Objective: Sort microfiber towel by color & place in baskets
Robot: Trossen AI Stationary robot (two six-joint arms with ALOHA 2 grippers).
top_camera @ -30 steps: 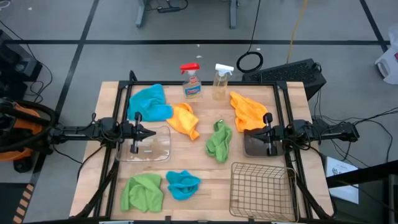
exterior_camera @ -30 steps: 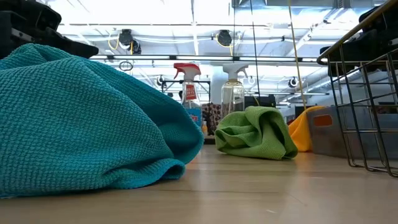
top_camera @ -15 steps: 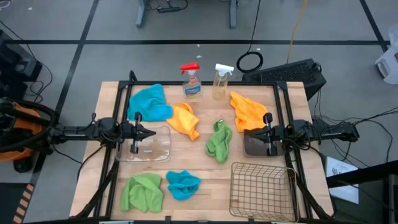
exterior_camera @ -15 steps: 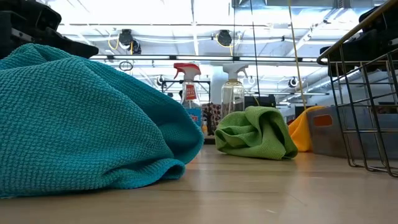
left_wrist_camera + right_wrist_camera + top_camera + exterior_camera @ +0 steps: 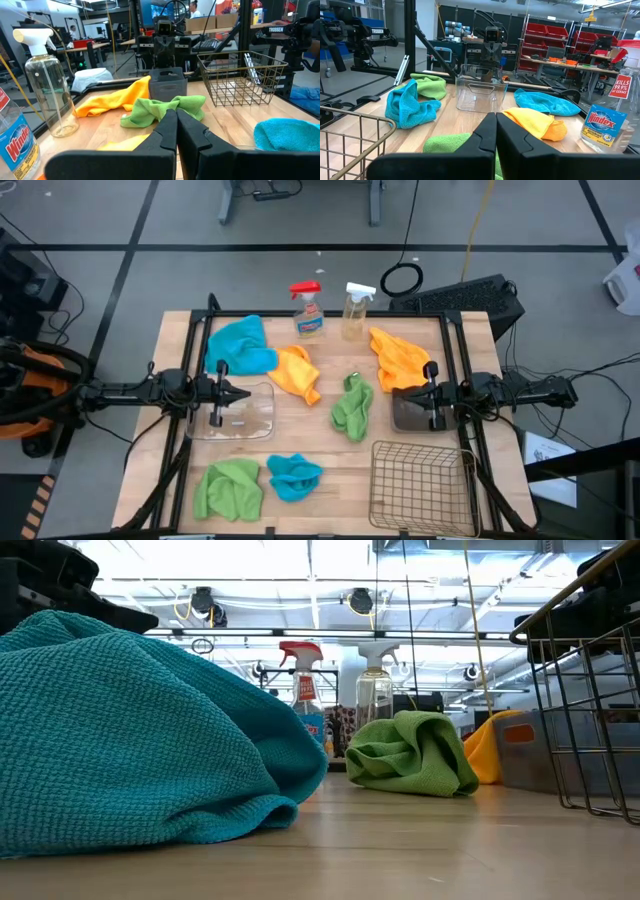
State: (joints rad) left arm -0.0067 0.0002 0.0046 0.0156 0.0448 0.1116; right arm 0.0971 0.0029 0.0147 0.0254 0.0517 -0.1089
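Wooden planks form the table [image 5: 320,455], which stands on a grey workshop floor with both arms reaching in from the sides.

The left gripper [image 5: 238,393] hangs over the clear tub [image 5: 238,413], its two fingers pressed together and holding nothing. Just beyond its tip on the far side lies an orange towel [image 5: 295,370], and farther back beside that a blue towel [image 5: 240,344]. Straight ahead of it, near the table's middle, is a green towel [image 5: 352,405]. On its near side, toward the front edge, a second green towel [image 5: 228,488] and a second blue towel [image 5: 293,476] lie almost touching each other.

The right gripper [image 5: 410,395] sits over the dark grey bin [image 5: 412,410], fingers likewise closed and empty. The other orange towel [image 5: 397,357] lies just behind the bin; from above it seems to touch the bin's back edge, though that is hard to confirm. The wire basket [image 5: 420,480] stands near the right gripper, toward the front edge, well apart from the green and blue pair.

Two spray bottles stand at the back edge between the arms: one with a red trigger [image 5: 308,310], one clear with a white trigger [image 5: 356,312].
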